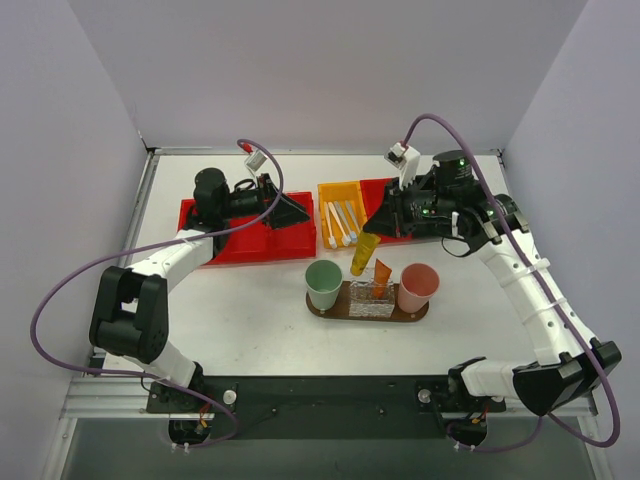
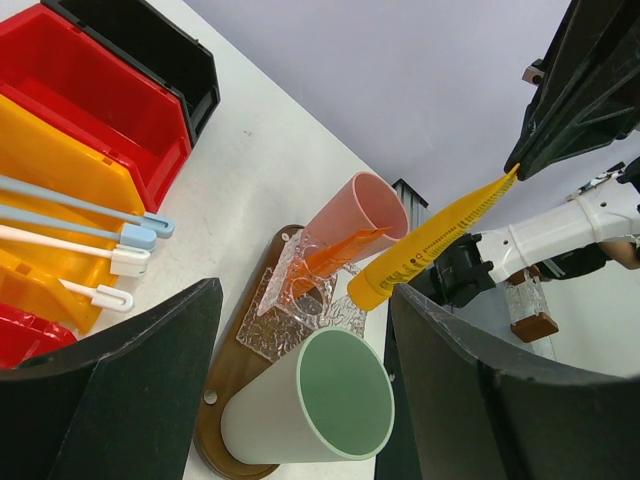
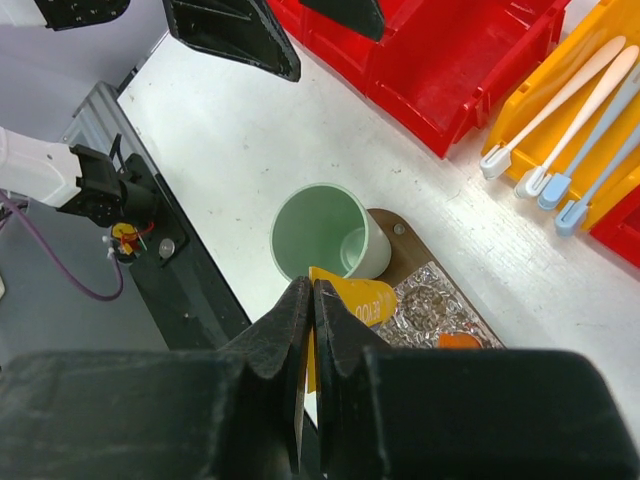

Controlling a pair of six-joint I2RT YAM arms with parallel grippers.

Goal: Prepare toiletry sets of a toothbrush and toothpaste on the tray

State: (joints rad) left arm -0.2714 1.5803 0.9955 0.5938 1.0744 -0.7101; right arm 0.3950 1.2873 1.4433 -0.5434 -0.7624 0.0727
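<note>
Mid-frame, the right end effector (image 1: 378, 222) is pinching a yellow toothpaste tube (image 1: 362, 254) over the tray (image 1: 318, 309), likely needing lowering into the clear holder; the left end effector (image 1: 288, 211) is hanging open.

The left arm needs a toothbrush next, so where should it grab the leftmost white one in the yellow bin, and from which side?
Probably the neck just behind the head of the leftmost white toothbrush, coming from above with the left fingers across the shaft. That end overhangs the near rim of the yellow bin with free space around it, while the handle lies low inside, close beside the others.
</note>
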